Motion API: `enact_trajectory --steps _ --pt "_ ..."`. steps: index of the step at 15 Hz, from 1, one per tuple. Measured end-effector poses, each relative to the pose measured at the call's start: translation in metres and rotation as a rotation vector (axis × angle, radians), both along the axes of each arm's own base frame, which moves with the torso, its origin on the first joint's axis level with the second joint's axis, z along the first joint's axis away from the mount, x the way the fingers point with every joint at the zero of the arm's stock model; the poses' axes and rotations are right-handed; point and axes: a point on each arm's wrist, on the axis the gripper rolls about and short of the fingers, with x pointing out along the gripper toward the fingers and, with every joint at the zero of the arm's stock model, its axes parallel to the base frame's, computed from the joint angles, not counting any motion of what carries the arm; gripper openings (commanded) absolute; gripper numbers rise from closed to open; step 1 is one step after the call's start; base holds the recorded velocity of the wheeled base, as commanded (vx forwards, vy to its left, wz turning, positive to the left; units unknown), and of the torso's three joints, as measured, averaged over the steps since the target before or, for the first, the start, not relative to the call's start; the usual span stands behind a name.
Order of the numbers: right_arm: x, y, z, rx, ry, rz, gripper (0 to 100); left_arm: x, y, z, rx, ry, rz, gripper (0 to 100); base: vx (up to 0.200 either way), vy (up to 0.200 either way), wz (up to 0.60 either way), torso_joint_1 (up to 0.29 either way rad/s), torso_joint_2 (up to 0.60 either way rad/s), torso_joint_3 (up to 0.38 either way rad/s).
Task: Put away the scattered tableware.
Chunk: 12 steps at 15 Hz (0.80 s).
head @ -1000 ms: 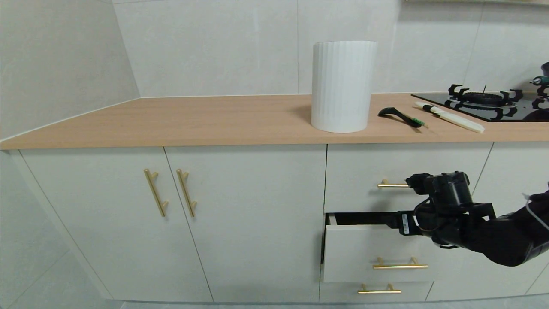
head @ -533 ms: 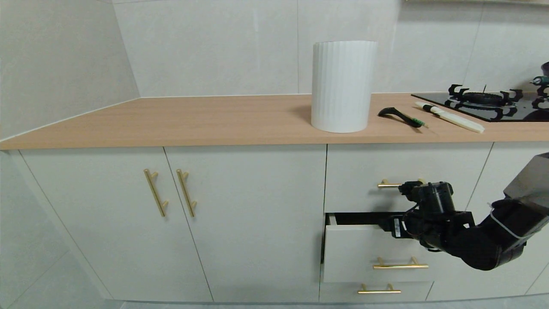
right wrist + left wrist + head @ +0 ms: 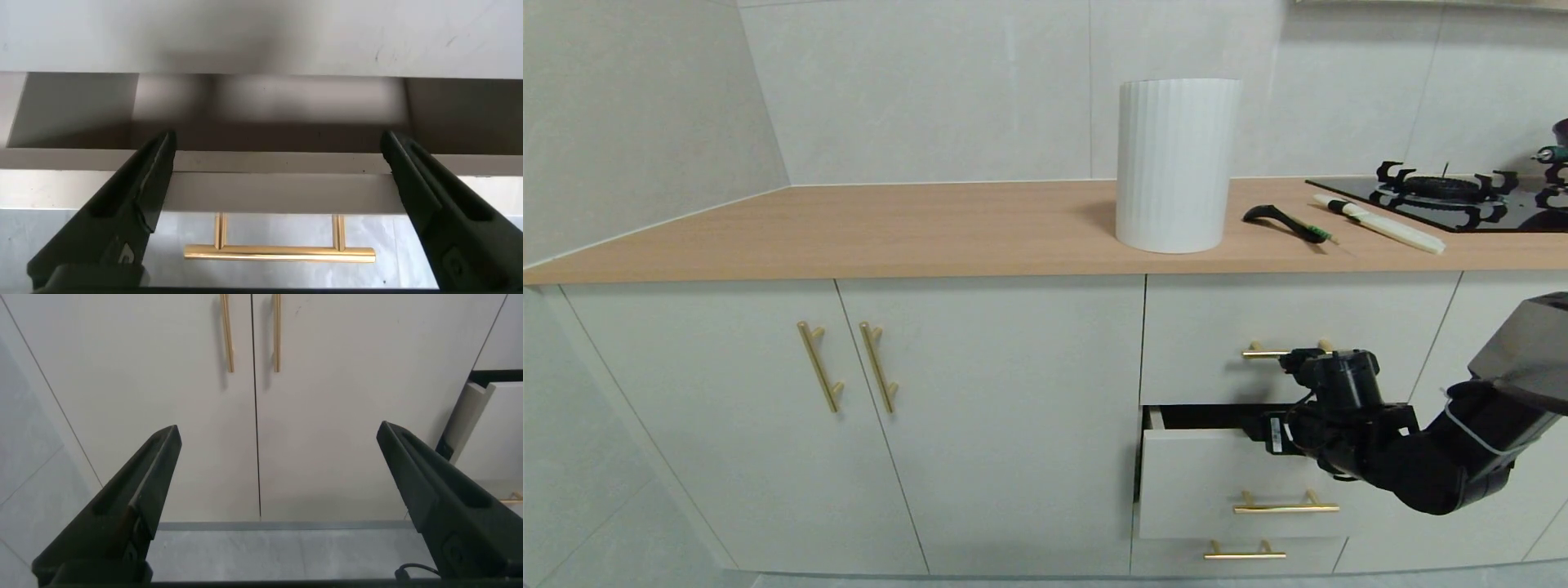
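Note:
On the wooden countertop [image 3: 931,229], a black spoon with a green handle [image 3: 1286,222] and a white knife [image 3: 1380,222] lie to the right of a tall white ribbed container [image 3: 1174,163]. Below them the middle drawer [image 3: 1217,482] stands pulled out a little. My right gripper [image 3: 1254,425] is at the drawer's top edge, pointing into the dark gap. In the right wrist view it [image 3: 278,163] is open and empty, with the drawer front's gold handle [image 3: 278,251] close by. My left gripper [image 3: 278,433] is open and empty, low in front of the double cabinet doors [image 3: 253,416].
A black gas hob [image 3: 1445,196] sits at the counter's right end. The top drawer's gold handle [image 3: 1270,353] is just above my right wrist. A bottom drawer handle [image 3: 1245,554] sits near the floor. Tiled walls close the left and back.
My right arm has shifted left and slightly down, bringing the gripper closer to the drawer gap. The drawer and the items on the counter have not moved.

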Motion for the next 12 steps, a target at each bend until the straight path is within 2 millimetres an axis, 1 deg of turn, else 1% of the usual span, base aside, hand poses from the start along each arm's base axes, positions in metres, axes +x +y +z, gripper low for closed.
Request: enact_trajectory --steps 2,4,7,10,12 --pt "-0.001 0.0 0.0 -0.003 0.006 0.001 100 0.0 0.0 0.0 0.0 0.0 0.0 100 0.0 0.0 0.0 0.0 0.0 0.0" --pt "-0.005 -0.001 -0.001 -0.014 0.049 0.003 100 0.0 0.0 0.0 0.0 0.0 0.0 100 0.0 0.0 0.0 0.0 0.0 0.0" --pt "-0.012 -0.003 0.004 -0.029 0.101 0.009 100 0.0 0.0 0.0 0.0 0.0 0.0 100 0.0 0.0 0.0 0.0 0.0 0.0" --pt "-0.025 -0.006 0.013 -0.055 0.193 0.029 100 0.0 0.0 0.0 0.0 0.0 0.0 100 0.0 0.0 0.0 0.0 0.0 0.0" --pt "-0.034 -0.008 0.025 -0.071 0.223 0.06 100 0.0 0.0 0.0 0.0 0.0 0.0 100 0.0 0.0 0.0 0.0 0.0 0.0"
